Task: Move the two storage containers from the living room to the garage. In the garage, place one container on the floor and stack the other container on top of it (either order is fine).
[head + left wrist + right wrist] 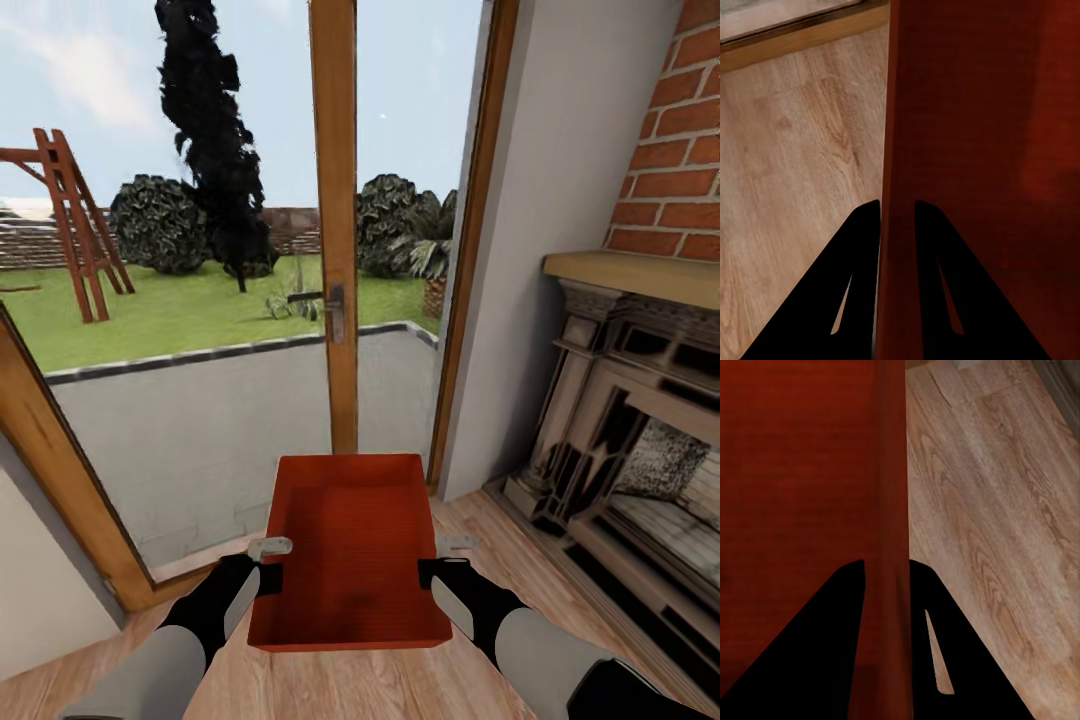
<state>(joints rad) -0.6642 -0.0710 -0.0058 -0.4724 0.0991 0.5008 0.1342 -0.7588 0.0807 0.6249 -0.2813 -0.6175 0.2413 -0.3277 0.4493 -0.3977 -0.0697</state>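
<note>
Head view: one storage container (350,545) is held off the wood floor (330,690) by both arms, left fingers (268,563) & right fingers (440,560) clamped on its side walls, in living rm by fireplace (640,440); garage trip & stacking still to do.

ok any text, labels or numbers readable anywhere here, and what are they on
None: no words, labels, brands or numbers can be read in any view.
The orange-red open-top storage container, held at its side walls by the left gripper and the right gripper, is plain.
The red brick fireplace and the wooden-framed glass door carry no writing.
</note>
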